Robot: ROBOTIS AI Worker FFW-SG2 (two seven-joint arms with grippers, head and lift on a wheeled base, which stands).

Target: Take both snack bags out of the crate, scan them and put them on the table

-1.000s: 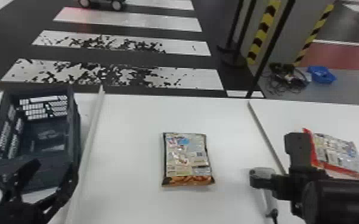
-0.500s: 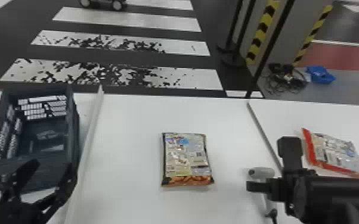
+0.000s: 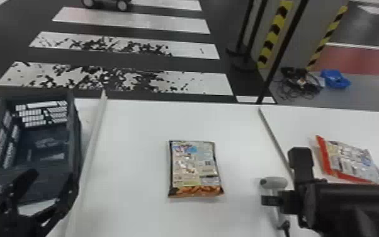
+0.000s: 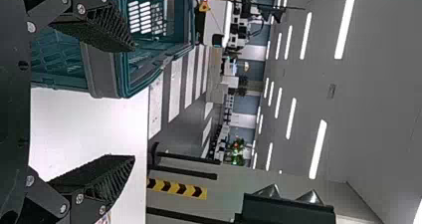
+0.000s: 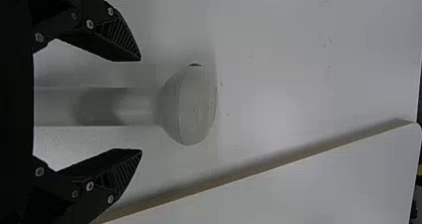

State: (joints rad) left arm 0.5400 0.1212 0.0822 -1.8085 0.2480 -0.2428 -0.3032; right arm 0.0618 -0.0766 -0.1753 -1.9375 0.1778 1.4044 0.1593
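Observation:
At the near end of the dark crate (image 3: 45, 186) stands my left gripper (image 3: 51, 184). In the left wrist view the crate (image 4: 122, 79) lies beyond one finger of that gripper (image 4: 134, 102), which is open and holds nothing. My right gripper (image 3: 288, 201) is at the pale scanner (image 3: 274, 182), right of centre. In the right wrist view the scanner's handle (image 5: 134, 107) runs between the open fingers of that gripper (image 5: 141, 104), with a gap on either side. One snack bag (image 3: 195, 170) lies flat mid-table; a red-edged snack bag (image 3: 349, 160) lies beyond the right arm.
A raised white divider (image 3: 93, 151) runs between the crate and the middle bag. Another divider (image 3: 275, 141) separates that bag from the red-edged one. The table's far edge (image 3: 179, 101) crosses behind them.
My right arm has moved down a little by the scanner. The left gripper, the crate and both bags have kept their places.

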